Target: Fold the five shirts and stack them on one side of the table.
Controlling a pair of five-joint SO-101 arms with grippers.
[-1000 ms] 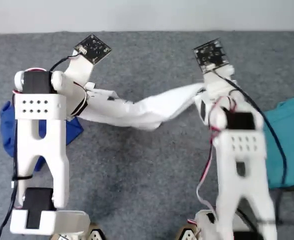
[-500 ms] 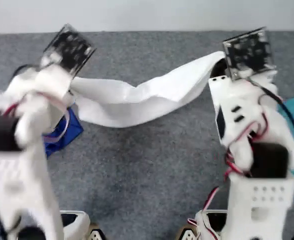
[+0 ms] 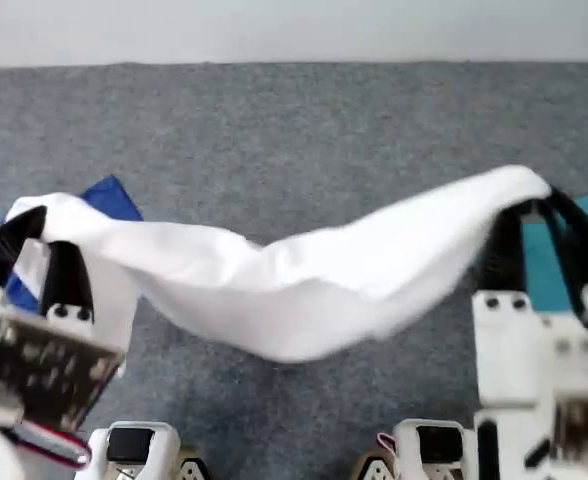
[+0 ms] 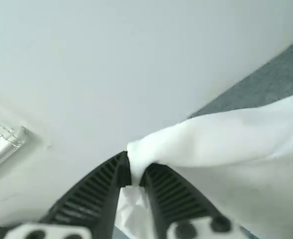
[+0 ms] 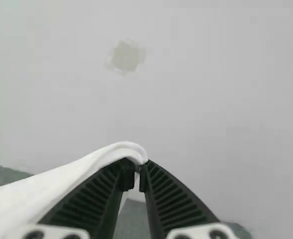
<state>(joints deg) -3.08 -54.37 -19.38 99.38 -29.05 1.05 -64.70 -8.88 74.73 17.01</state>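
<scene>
Shirt (image 3: pixel 304 290) slung between jaws, blue shirt (image 3: pixel 109 192), teal shirt (image 3: pixel 536 262) beneath

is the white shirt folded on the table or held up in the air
Held up, unfolded: the white shirt hangs stretched between the left gripper and right gripper, each shut on an end, sagging above the table.

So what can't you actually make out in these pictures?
1. High view: the blue shirt sits mostly behind the lifted white shirt and an arm, so I can't tell if it is folded.
2. High view: the teal shirt is covered by an arm and cut off by the edge.
3. Wrist views: the left gripper and right gripper each pinch white cloth, but which part of the shirt is unclear.
</scene>
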